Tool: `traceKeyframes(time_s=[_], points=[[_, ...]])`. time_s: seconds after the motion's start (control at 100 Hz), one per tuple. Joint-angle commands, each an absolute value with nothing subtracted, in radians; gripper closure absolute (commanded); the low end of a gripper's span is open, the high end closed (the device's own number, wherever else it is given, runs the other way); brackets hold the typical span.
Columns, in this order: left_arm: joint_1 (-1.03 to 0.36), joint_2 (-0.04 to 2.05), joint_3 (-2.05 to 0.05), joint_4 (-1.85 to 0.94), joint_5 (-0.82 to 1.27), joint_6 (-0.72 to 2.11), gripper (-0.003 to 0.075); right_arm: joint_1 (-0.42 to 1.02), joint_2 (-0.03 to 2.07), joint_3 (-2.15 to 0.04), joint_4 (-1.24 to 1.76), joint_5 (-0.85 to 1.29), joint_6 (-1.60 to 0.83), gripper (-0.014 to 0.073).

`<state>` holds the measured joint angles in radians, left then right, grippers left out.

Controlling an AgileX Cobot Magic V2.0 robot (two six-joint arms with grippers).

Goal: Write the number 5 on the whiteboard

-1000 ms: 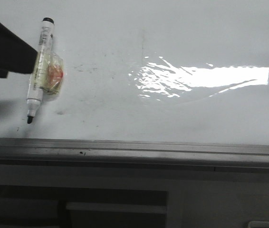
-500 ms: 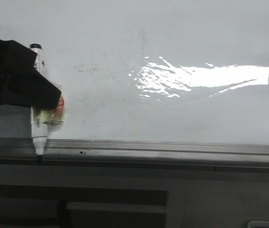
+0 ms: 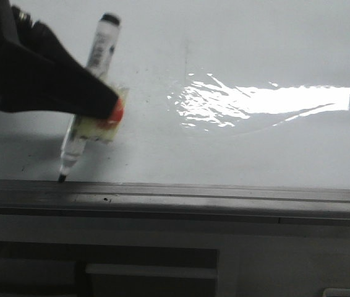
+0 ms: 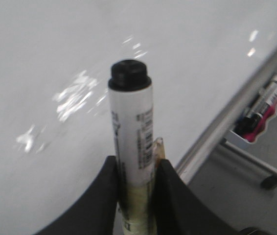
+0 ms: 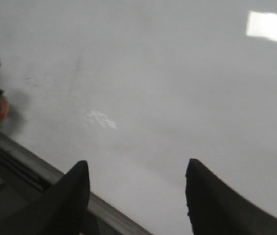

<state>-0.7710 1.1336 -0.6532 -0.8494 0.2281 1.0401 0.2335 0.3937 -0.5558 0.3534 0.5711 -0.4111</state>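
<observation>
No stroke of the 5 yet

The whiteboard (image 3: 237, 37) shows only smudges. The left claw (image 3: 104, 102) grips the marker (image 3: 91, 93), tip near the edge rail (image 3: 224, 195): move up-board first. Right claw (image 5: 136, 196) hangs released.

Marker (image 4: 131, 127) clamped in left claw (image 4: 136, 181) over whiteboard (image 4: 45, 73)

The left gripper (image 3: 104, 105) is matte black, with a wide body that narrows into a pointed wedge. Its fingers (image 4: 97, 198) are smooth black plastic with curved inner edges. The right gripper (image 5: 137, 196) has two black fingers (image 5: 72, 196), broad at the base and rounded at the tips. No cables, screws or markings are clear.
</observation>
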Motion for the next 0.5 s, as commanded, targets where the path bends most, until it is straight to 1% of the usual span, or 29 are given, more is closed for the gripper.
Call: traceKeyframes(time_s=[0.0, 0.09, 0.21, 0.37, 0.49], points=[[-0.841, 1.102, -0.725, -0.725, 0.233, 1.159, 0.0741, 0.277, 0.433, -0.624, 0.509, 0.555, -0.667, 0.0207], [-0.911, 1.103, -0.753, -0.576, 0.229, 1.195, 0.0741, 0.345, 0.497, -0.659, 0.631, 0.622, -0.839, 0.0207], [-0.958, 1.119, -0.762, -0.416, 0.229, 1.195, 0.074, 0.43, 0.596, -0.687, 0.695, 0.629, -0.905, 0.0207], [-0.965, 1.123, -0.762, -0.374, 0.229, 1.195, 0.074, 0.545, 0.72, -0.722, 0.701, 0.602, -0.922, 0.0207], [-0.965, 1.123, -0.762, -0.371, 0.229, 1.195, 0.0741, 0.636, 0.794, -0.734, 0.701, 0.513, -0.922, 0.0207]])
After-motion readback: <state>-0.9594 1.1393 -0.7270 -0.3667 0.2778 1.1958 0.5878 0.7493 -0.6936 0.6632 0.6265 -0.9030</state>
